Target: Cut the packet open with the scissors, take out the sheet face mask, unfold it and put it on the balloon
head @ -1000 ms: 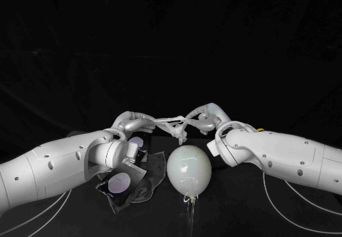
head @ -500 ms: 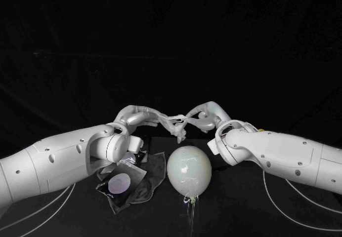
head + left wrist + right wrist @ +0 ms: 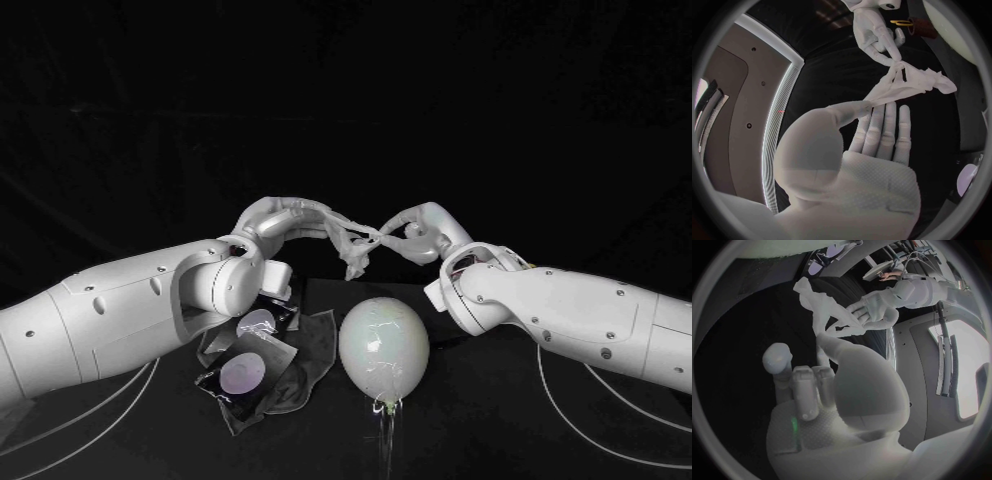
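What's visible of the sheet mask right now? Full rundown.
The sheet mask is a thin, white, limp-looking sheet, crumpled and bunched into twisted folds rather than spread flat. It is held in the air between the two hands, beyond the balloon and clear of it. The left hand pinches one end and the right hand pinches the other. A loose flap droops from the middle.

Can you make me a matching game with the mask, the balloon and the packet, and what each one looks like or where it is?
1. mask
2. balloon
3. packet

A. dark and crumpled, lying on the table
B. pale and egg-shaped, lying on the table
C. held in the air by the left hand and the right hand

Pairs: 1-C, 2-B, 3-A
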